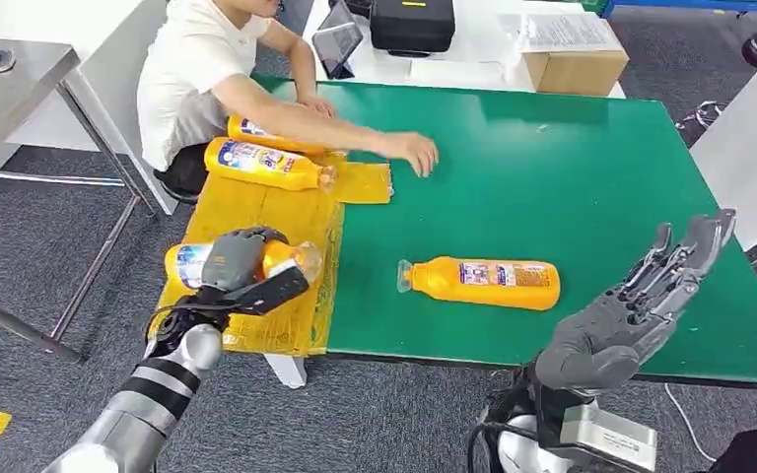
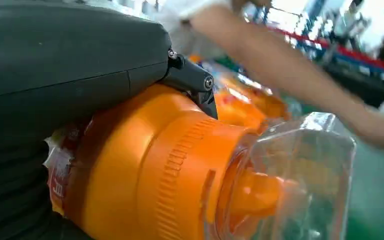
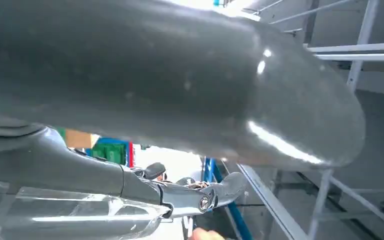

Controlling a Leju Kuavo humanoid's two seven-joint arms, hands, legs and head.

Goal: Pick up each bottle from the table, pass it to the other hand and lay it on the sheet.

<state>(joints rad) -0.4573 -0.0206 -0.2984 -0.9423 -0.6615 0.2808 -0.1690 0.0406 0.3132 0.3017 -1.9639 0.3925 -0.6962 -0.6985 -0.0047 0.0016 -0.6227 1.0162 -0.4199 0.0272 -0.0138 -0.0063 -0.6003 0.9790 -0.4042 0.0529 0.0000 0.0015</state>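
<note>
The left hand [image 1: 240, 264] grips an orange bottle [image 1: 286, 258] and holds it on its side in the air, well above the near end of the yellow sheet. The fingers wrap over the middle of the bottle, so the label [image 1: 189, 264] shows on one side of the hand and the clear cap on the other side. In the left wrist view this bottle [image 2: 145, 170] is very close: its ribbed orange collar and its clear cap [image 2: 305, 165] point away from the hand.

2 more orange bottles lie on the far part of the sheet, side by side and both on their sides: one nearer [image 1: 266, 164] and one behind it [image 1: 256, 131], partly hidden by a person's forearm. A 4th orange bottle [image 1: 483, 283] lies on its side on the green table [image 1: 572, 168], apart from the sheet, with its clear cap toward the sheet.

The right hand [image 1: 641, 305] is held above the near right part of the table, fingers stretched and apart, holding nothing. It is near the 4th bottle but not touching it.

A person in a white shirt [image 1: 197, 69] sits at the far left of the table and reaches one hand [image 1: 414, 153] over the green surface, just beyond the end of the sheet. Behind the table stand a cardboard box [image 1: 577, 59] and a black case [image 1: 412, 25].
</note>
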